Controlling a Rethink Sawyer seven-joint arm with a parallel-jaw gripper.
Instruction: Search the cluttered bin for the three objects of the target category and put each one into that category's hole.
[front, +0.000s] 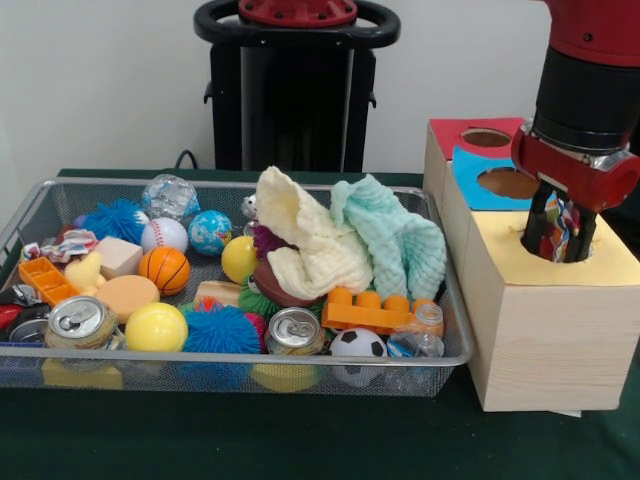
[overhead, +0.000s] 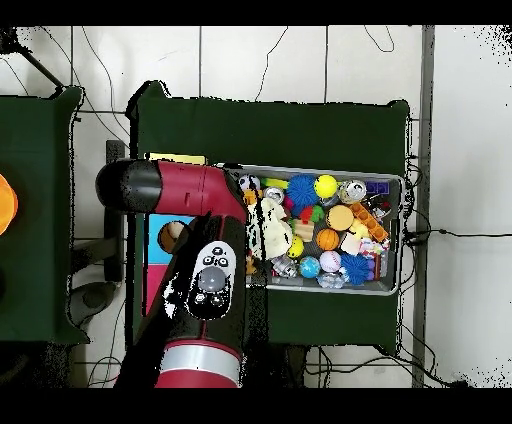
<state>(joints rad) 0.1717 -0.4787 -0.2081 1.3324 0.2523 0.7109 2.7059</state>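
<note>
My gripper (front: 561, 236) hangs at the round hole in the yellow top (front: 612, 264) of the wooden box, at the right of the front view. It is shut on a crumpled, many-coloured wrapper (front: 563, 222), which sits between the black fingers at the hole's mouth. A similar crumpled wrapper (front: 68, 244) lies at the left of the wire bin (front: 240, 186). Two drink cans (front: 80, 320) (front: 295, 331) stand near the bin's front. In the overhead view the red arm (overhead: 205, 280) covers the box and hides the gripper.
The box also has a blue section with a hole (front: 508, 183) and a red section with a hole (front: 487, 138). The bin holds a cream cloth (front: 305, 240), a mint cloth (front: 395, 235), several balls including a basketball (front: 164, 269), and an orange brick (front: 368, 310).
</note>
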